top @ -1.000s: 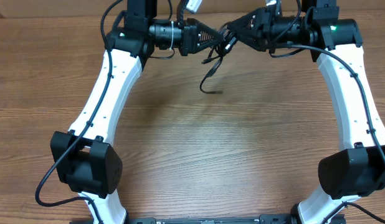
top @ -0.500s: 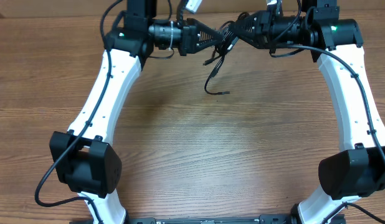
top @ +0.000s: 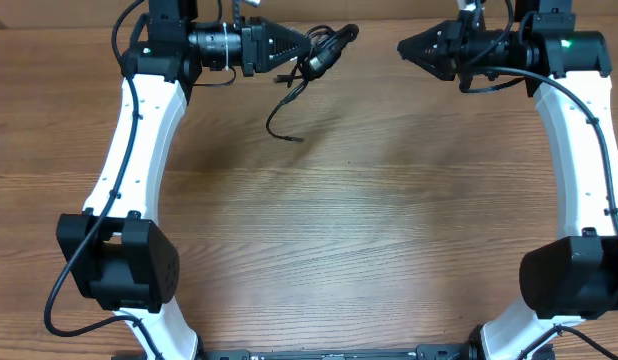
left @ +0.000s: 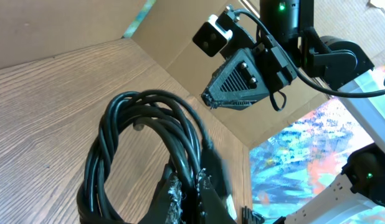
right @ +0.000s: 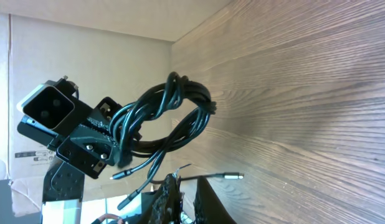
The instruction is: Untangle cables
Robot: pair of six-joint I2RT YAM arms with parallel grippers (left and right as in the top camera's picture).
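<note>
The cables (top: 327, 48) are a small black coil held in the air over the far edge of the table, and my left gripper (top: 305, 50) is shut on it. In the left wrist view the coil (left: 142, 140) loops up from my left gripper (left: 192, 190). One loose strand (top: 279, 118) hangs down, with its plug end well above the wood. My right gripper (top: 402, 47) is shut with nothing in it, a short way right of the coil. The right wrist view shows the twisted coil (right: 171, 115) with several plug ends dangling beyond my right gripper (right: 189, 190).
The brown wooden table (top: 319, 240) spreads between the two white arms, whose bases stand at the near edge. A cardboard wall (left: 61, 22) stands behind the far edge of the table, close to both grippers.
The two grippers, which met at the coil, have drawn apart. The left has carried the coil leftward. The right has shut and pulled back to the right without any cable.
</note>
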